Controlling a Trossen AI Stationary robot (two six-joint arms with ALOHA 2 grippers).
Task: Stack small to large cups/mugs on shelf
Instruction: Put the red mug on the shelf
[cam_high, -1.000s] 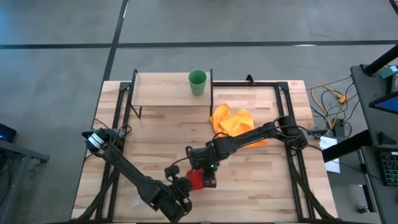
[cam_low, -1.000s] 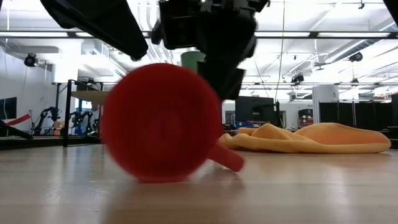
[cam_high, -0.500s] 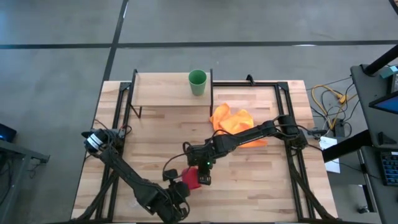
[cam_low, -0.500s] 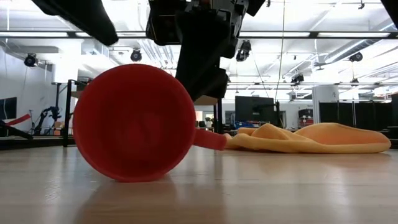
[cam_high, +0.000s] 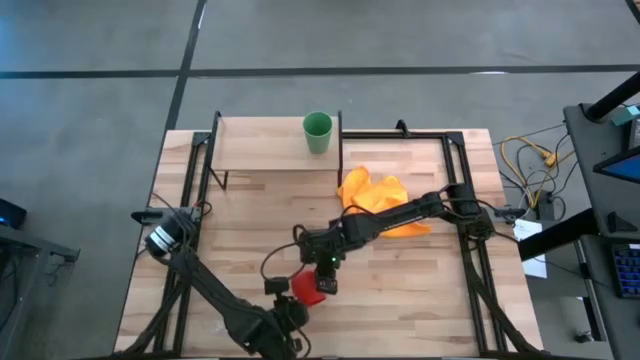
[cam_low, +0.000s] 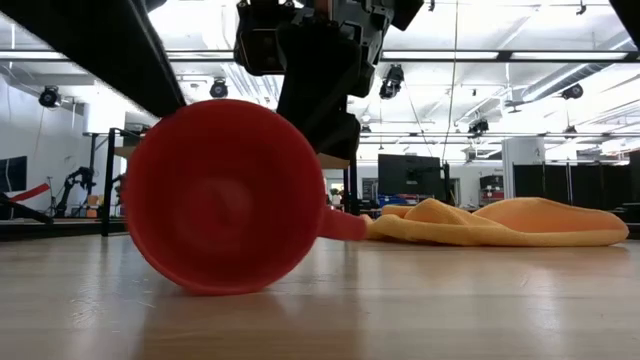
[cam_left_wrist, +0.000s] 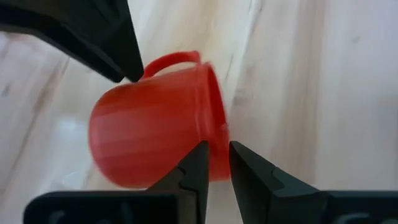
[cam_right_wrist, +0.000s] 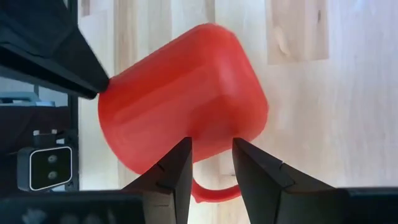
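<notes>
The red mug (cam_high: 307, 287) lies on its side on the plank table. Its mouth faces the near edge (cam_low: 220, 200) and its handle (cam_low: 345, 225) points toward the table's right. My left gripper (cam_left_wrist: 219, 149) is at the mug's left side and nearly shut. My right gripper (cam_right_wrist: 211, 146) hangs over the mug's handle side with its fingers a little apart; whether it touches the mug, I cannot tell. The green cup (cam_high: 318, 131) stands upright on the shelf (cam_high: 265, 145). The glass cup shows faintly at the table's near left, beside the left arm. My left gripper has its two fingers outside the mug, not around the rim. It comes from the table's left. The mug lies on its side with its wall on the table.
The orange cloth (cam_high: 375, 195) lies crumpled just right of and beyond the mug, under the right arm. Black frame rails (cam_high: 470, 270) run along the table's left and right sides. Bare planks lie between the mug and the shelf.
The mug has slid toward the near-left and rolled, so its handle rose from low on the right to level. The left arm drew back toward the near-left along with it. The right gripper followed toward the left, staying above the mug.
</notes>
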